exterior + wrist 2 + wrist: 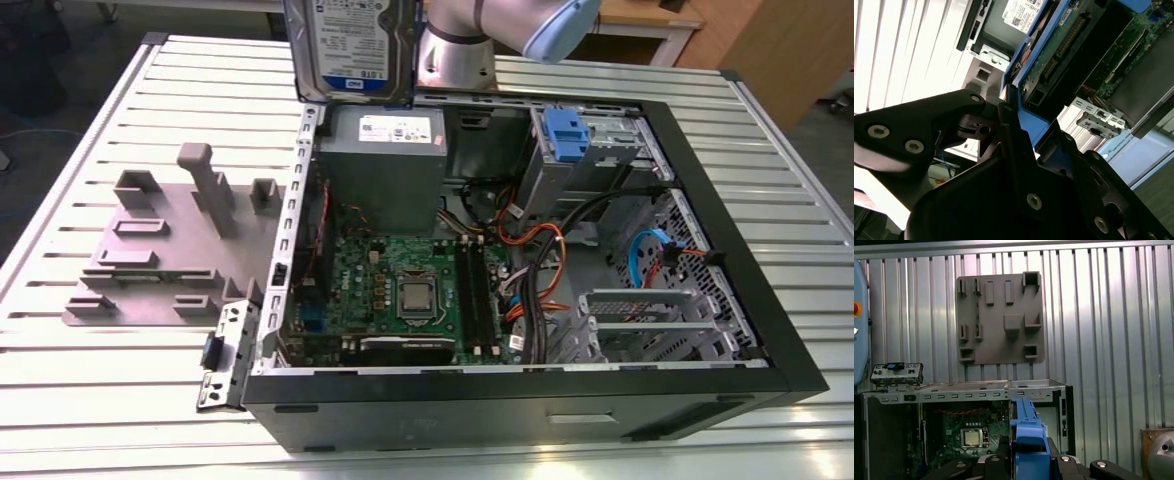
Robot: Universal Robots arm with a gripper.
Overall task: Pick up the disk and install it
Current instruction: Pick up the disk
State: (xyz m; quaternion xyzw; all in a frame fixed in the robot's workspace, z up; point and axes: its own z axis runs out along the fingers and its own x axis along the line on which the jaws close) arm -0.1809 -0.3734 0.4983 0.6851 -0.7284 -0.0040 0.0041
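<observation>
The disk [350,45], silver with a white-and-blue label, hangs upright above the far edge of the open computer case [534,400], over the power supply. In the second wrist view its green circuit-board side [1056,47] and blue carrier frame [1029,122] run between the black fingers [1019,150]. In the first wrist view the blue carrier [1029,437] stands edge-on in my gripper [1029,460], which is shut on it. The robot arm [461,45] rises behind the case.
Inside the case lie the motherboard [400,290], a grey power supply [387,160], a blue latch on a metal cage [567,135], loose cables [534,250] and a metal drive cage [641,320]. A grey fixture plate [160,250] sits on the slatted table [80,400] at the exterior view's left.
</observation>
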